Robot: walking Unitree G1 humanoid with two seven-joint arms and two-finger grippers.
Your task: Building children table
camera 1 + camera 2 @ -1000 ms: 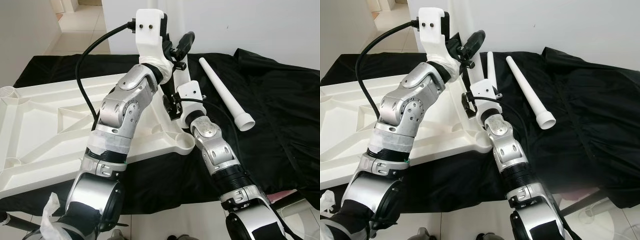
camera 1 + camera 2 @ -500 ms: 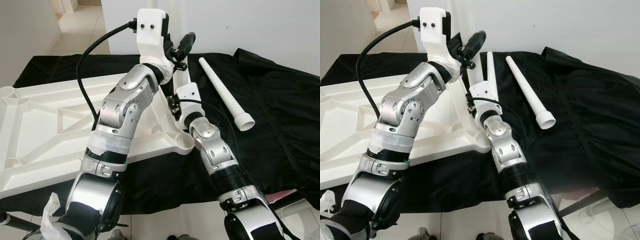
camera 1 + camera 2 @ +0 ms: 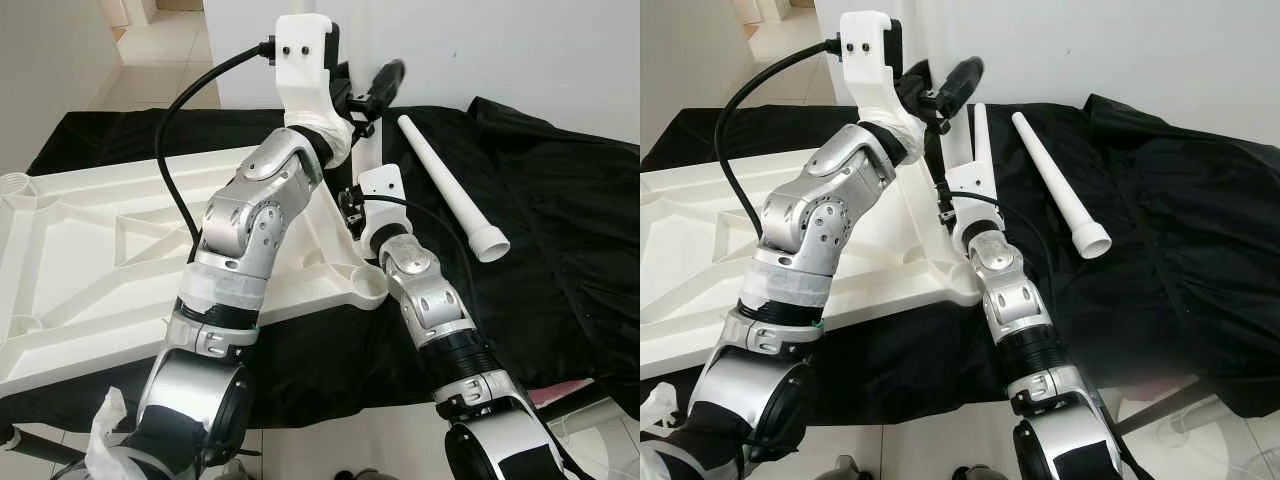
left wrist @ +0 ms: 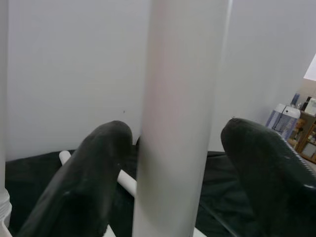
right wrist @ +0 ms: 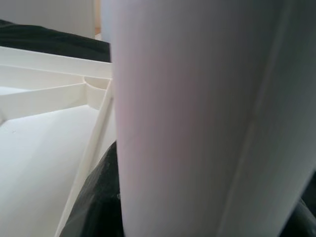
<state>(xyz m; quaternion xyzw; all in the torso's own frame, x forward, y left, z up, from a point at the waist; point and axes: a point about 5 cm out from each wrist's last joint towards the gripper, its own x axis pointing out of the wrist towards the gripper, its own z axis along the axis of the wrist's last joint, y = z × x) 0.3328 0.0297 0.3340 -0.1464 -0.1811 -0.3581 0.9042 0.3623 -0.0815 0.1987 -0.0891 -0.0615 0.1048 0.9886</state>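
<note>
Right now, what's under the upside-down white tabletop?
A black cloth lies under the white tabletop, spreading past it to the right, where a loose white leg lies on it. What supports the cloth is covered.

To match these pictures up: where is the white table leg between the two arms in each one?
Left eye view: white table leg, upper middle, partly hidden.
Right eye view: upper middle, tip pointing up.
Left wrist view: tall column at the centre.
Right wrist view: broad, close column.
Shared landmark: black cloth.
</note>
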